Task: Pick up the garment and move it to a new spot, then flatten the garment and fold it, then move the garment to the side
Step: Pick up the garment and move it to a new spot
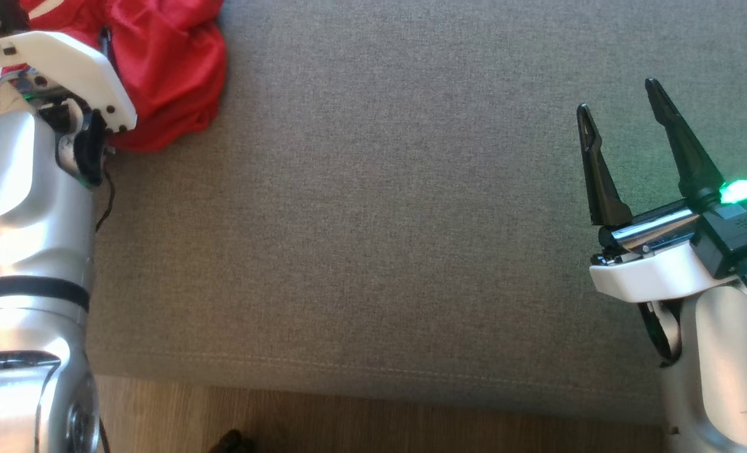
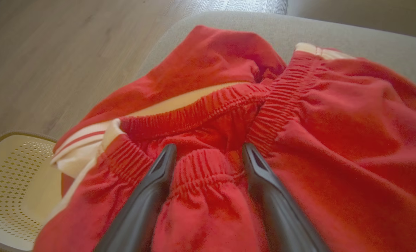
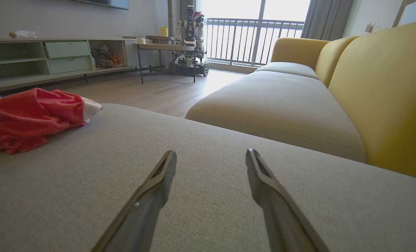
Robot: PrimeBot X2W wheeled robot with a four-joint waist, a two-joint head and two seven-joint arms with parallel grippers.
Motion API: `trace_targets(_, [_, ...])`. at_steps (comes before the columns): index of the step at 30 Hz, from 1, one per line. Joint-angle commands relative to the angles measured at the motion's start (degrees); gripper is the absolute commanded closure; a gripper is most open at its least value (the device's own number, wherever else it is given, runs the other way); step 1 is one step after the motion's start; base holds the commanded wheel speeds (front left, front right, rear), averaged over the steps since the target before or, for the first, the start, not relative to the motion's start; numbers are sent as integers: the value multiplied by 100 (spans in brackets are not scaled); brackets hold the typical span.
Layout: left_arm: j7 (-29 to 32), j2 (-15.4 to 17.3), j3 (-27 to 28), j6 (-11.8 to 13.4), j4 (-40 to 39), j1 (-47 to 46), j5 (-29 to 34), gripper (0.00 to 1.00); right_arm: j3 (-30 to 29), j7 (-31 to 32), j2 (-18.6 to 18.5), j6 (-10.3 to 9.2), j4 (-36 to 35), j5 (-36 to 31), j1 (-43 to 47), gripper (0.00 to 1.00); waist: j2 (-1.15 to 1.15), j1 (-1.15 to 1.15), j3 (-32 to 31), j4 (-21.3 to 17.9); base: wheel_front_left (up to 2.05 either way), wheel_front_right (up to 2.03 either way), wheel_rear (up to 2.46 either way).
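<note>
1. At eleven o'clock of the head view, red garment (image 1: 172,69) bunched near the edge of the grey sofa cushion (image 1: 373,220).
2. Left hand (image 2: 208,147) spread wide, straddling a ridge of elastic waistband (image 2: 201,108), gripping nothing yet.
3. Right hand (image 1: 619,95) at three o'clock, wide too, empty, over bare cushion.
4. Risk: pinching one thin layer only, then slipping free on the lift; or dragging cloth off the edge toward the perforated basket (image 2: 15,182) at eight o'clock of the left wrist view.
5. No brand, label or lettering readable anywhere.

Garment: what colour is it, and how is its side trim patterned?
Red garment; side trim cream with a red stripe. Clearest in left wrist view.
</note>
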Motion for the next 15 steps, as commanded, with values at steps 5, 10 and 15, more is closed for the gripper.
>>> trace_targets(5, [-181, 389, 10, 33, 48, -152, 61, 21, 102, -36, 10, -1, -247, 23, -137, 0, 0, -1, 80, -24, 0, 0, 0])
trace_targets(10, [-673, 314, 2, -60, 177, -9, -20, 100, 107, -36, 13, -1, -163, 47, -120, 0, 0, -1, -85, -31, 0, 0, 0])
trace_targets(15, [-1571, 295, -41, -93, 41, 142, -27, 100, 159, -36, 14, -1, -73, 233, -18, 0, 0, -1, -532, -81, 0, 0, 0])
